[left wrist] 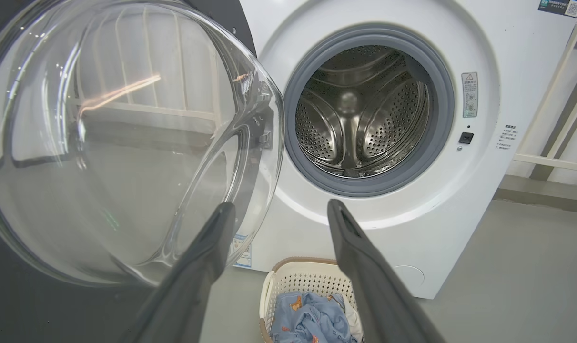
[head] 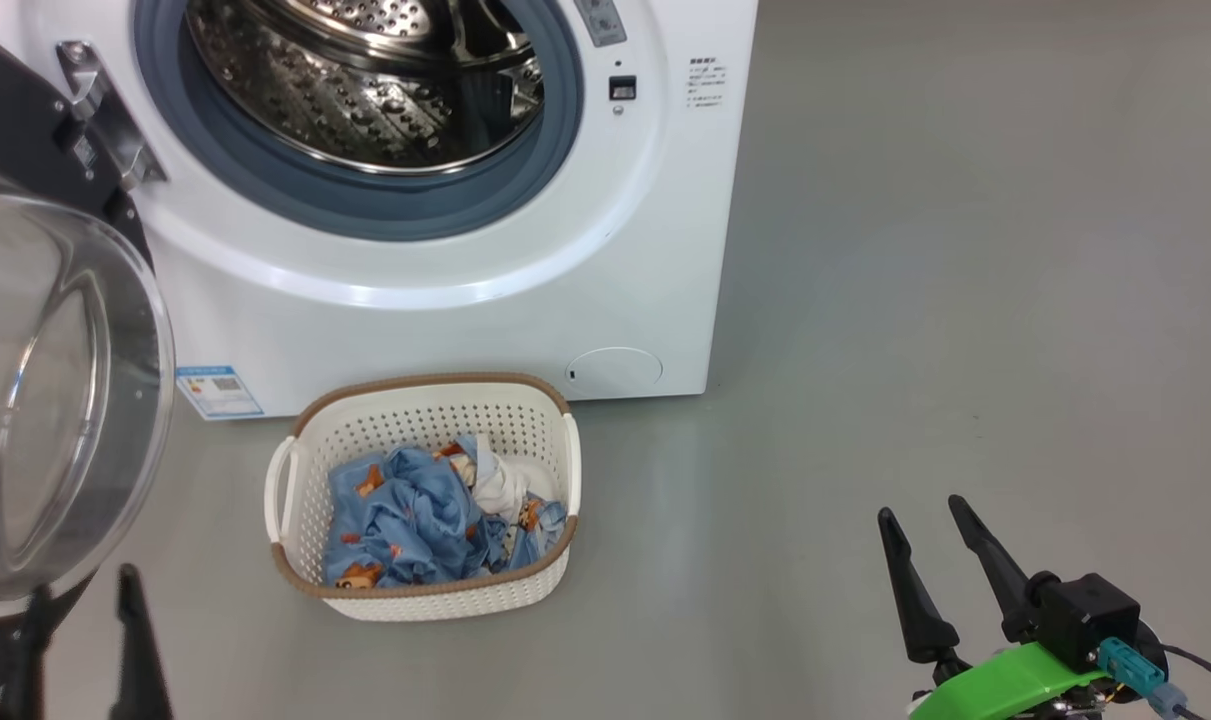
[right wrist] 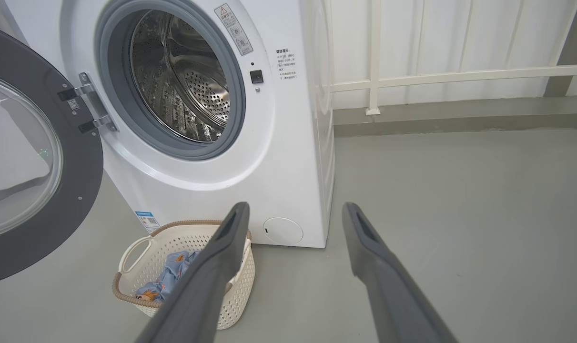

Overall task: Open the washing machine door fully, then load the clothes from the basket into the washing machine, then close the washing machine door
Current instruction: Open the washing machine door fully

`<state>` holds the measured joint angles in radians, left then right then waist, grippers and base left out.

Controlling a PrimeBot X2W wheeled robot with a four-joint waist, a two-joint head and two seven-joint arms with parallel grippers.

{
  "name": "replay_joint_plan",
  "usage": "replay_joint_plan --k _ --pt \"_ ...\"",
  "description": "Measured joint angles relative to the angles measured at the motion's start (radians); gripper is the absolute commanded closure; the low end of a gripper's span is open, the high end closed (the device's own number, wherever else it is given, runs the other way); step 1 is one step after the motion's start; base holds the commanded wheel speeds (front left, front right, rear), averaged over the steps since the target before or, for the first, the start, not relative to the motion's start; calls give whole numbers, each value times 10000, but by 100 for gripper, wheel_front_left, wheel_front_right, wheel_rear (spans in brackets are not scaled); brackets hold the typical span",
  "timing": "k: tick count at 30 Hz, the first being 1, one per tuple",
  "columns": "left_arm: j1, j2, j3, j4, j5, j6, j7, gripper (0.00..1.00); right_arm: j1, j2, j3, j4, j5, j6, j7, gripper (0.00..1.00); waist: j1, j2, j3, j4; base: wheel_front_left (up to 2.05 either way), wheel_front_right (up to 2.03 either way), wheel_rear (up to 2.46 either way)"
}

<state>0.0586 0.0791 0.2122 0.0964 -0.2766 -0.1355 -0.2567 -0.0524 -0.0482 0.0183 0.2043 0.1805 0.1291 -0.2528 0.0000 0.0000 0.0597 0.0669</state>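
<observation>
One step of three complete: washing machine door (head: 55,400) wide open, frame left. Pending: clothes (head: 415,520) from basket (head: 435,385) into washing machine (head: 465,320); closure. Left claw (left wrist: 281,206), right claw (head: 920,508) spread, empty.

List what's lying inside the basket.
In the basket lie the clothes: crumpled light blue fabric printed with orange-brown animals, with a white cloth piece beside it. They cover most of the basket's floor, so anything underneath is hidden.
</observation>
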Motion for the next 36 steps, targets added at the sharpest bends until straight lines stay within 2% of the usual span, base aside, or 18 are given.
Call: replay_joint_plan --k 12,21,36 --pt "706 96 -1501 -186 224 2 2 0 641 4 249 -537 -31 0 0 0 0 0 -517 -457 0 0 0" --pt "1071 104 -1810 -305 389 2 2 0 783 4 286 -777 -119 0 0 0 0 1 -722 -605 0 0 0" --pt "1262 42 -1824 -416 556 2 2 0 1033 8 249 -859 -119 0 0 0 0 0 -742 -475 0 0 0"
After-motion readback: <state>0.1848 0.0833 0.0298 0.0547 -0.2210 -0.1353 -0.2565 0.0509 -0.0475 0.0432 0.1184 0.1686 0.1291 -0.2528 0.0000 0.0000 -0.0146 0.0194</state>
